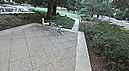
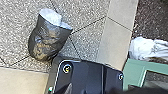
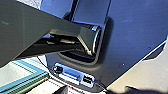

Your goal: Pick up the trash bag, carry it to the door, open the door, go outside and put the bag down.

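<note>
1. Where the speckled paving [image 1: 34, 56] runs out at 10 to 11 o'clock, planting beds; beyond them a blurred row of pale things [image 1: 6, 9], kind unclear.
2. Between 11 and 12 o'clock, far end of the paving: a white chair [image 1: 45, 22], a small light-framed piece of furniture [image 1: 59, 29] just beside it. Tree trunk [image 1: 50, 9] behind.
3. About 12 to 1 o'clock: narrow pale path [image 1: 76, 24], leading off from the paving's smooth border [image 1: 83, 63].
4. Towards 1 to 2 o'clock: leafy hedge [image 1: 114, 44] over brown mulch [image 1: 98, 67]; road [image 1: 125, 26] beyond.
5. Left wrist view: trash bag [image 2: 47, 37], dark, glossy, creased, whitish at its mouth. Sits outdoors on the paving, near the robot's dark plate [image 2: 87, 72]. Upright or lying, cannot tell.
6. Same view: crumpled white thing [image 2: 147, 48] on mulch, beside the border.
7. Each pincer, released or clenched: cannot tell.
</note>
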